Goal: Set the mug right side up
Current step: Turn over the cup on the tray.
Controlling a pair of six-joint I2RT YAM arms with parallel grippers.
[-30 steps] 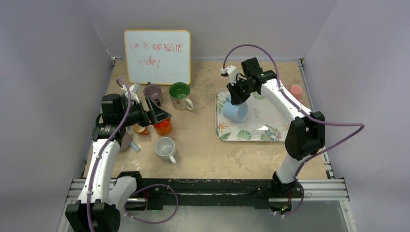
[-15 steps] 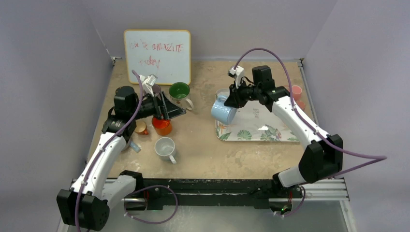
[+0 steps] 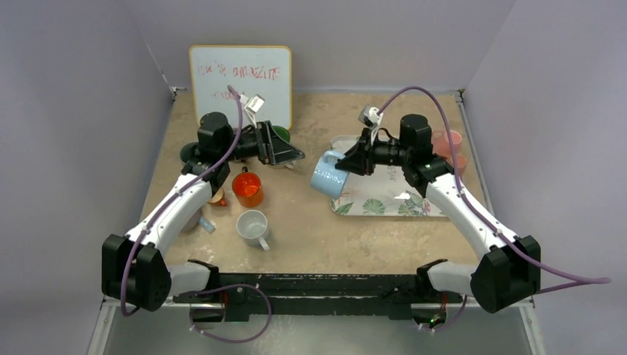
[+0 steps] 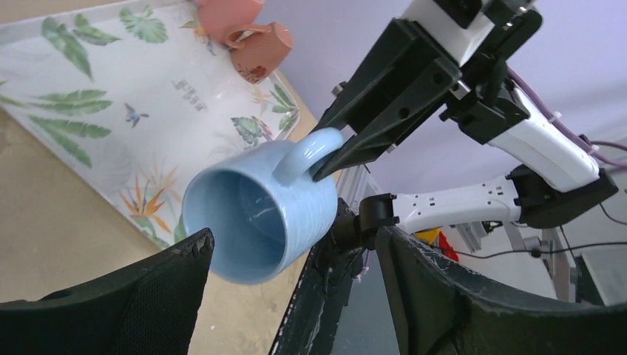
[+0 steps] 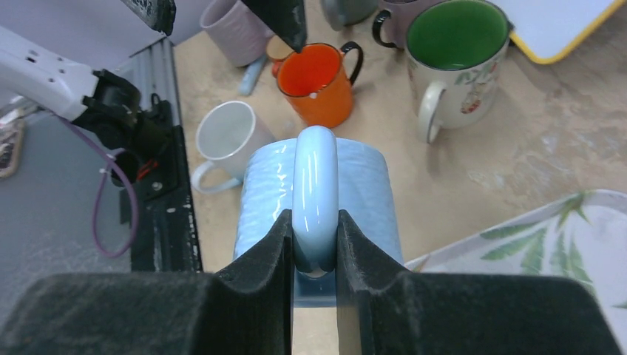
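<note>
A light blue mug point(image 3: 327, 174) hangs in the air over the left edge of the leaf-print tray point(image 3: 414, 207). It lies on its side with its mouth facing left and slightly down. My right gripper point(image 3: 353, 161) is shut on its handle; in the right wrist view the handle point(image 5: 316, 177) sits pinched between the two pads. My left gripper point(image 3: 285, 151) is raised, open and empty, pointing at the mug from the left. In the left wrist view the mug's open mouth point(image 4: 251, 214) faces the camera, just beyond the spread fingers point(image 4: 170, 288).
An orange mug point(image 3: 248, 188) and a white mug point(image 3: 253, 226) stand upright left of centre. A green-lined mug point(image 5: 455, 44) stands behind them, with a whiteboard point(image 3: 240, 85) at the back. Pink cups point(image 3: 451, 140) sit beyond the tray's far right corner.
My right arm carried the blue mug up and slightly left over the tray's left edge and tipped it sideways. My left arm swung up from the orange mug toward it, its jaws narrowing slightly.
</note>
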